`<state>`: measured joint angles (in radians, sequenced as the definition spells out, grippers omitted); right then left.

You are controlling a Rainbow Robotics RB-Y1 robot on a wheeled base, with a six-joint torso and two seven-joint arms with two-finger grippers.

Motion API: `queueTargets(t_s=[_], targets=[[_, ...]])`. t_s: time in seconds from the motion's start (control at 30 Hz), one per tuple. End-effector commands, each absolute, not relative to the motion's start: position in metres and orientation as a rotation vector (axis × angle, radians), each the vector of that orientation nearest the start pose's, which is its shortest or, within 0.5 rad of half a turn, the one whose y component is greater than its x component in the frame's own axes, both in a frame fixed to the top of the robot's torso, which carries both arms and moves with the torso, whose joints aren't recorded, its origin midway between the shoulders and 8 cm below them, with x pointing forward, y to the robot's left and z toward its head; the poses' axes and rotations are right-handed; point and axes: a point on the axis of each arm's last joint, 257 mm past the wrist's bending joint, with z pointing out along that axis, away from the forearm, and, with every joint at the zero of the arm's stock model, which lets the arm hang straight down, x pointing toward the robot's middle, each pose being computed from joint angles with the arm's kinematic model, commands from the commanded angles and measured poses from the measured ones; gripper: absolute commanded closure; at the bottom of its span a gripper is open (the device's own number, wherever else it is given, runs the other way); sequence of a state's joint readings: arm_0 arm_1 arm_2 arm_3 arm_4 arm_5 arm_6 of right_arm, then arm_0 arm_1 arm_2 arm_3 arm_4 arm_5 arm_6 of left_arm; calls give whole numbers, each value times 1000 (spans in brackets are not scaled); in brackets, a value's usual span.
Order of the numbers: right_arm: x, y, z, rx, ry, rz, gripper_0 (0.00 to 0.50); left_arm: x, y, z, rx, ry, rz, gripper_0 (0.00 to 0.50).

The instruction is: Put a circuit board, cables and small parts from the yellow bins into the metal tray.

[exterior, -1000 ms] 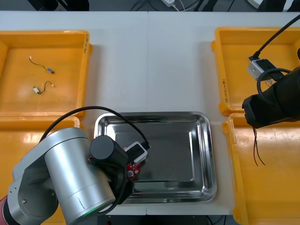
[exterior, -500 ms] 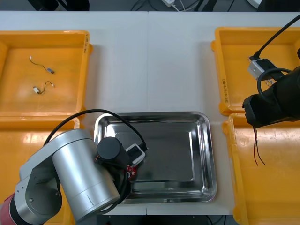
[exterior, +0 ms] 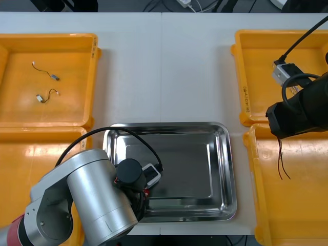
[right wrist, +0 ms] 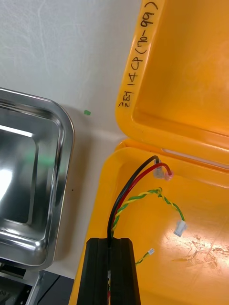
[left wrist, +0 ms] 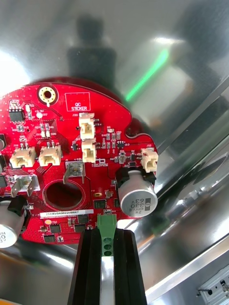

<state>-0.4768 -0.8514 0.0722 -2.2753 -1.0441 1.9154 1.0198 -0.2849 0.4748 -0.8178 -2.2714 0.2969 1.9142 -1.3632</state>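
A round red circuit board hangs just above the shiny floor of the metal tray. My left gripper is shut on its edge at a green connector. In the front view my left arm covers the tray's left part, and a sliver of the circuit board peeks out beneath the wrist. My right gripper is shut on a bundle of cables: black, red and a twisted yellow strand. In the front view the right gripper holds the cables dangling over the near right yellow bin.
The far left yellow bin holds two small metal parts with short wires. The far right bin lies beside my right arm. The near left bin lies partly under my left arm. The tray's rim lies close to the right bins.
My left arm has shifted toward the table's near edge and a little right, carrying the board lower over the tray. The right arm and its cables have stayed put.
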Motion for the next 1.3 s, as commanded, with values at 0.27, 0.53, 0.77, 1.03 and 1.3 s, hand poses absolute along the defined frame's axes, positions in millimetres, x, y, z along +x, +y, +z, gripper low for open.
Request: queueTargets(t_s=[0.27, 0.53, 0.77, 1.03, 1.3], targets=[[384, -219, -126, -482, 2636, 104, 500, 276, 95, -315, 1236, 2589, 184, 210], [386, -221, -126, -475, 2633, 94, 500, 275, 93, -311, 1236, 2578, 172, 160], [385, -221, -126, -477, 2634, 97, 500, 280, 92, -300, 1219, 2554, 150, 160], [380, -212, -123, -560, 2604, 100, 500, 291, 97, -266, 1162, 2498, 77, 147], [367, -172, -121, -702, 2574, 205, 500, 307, 110, -231, 1075, 2457, 17, 0]])
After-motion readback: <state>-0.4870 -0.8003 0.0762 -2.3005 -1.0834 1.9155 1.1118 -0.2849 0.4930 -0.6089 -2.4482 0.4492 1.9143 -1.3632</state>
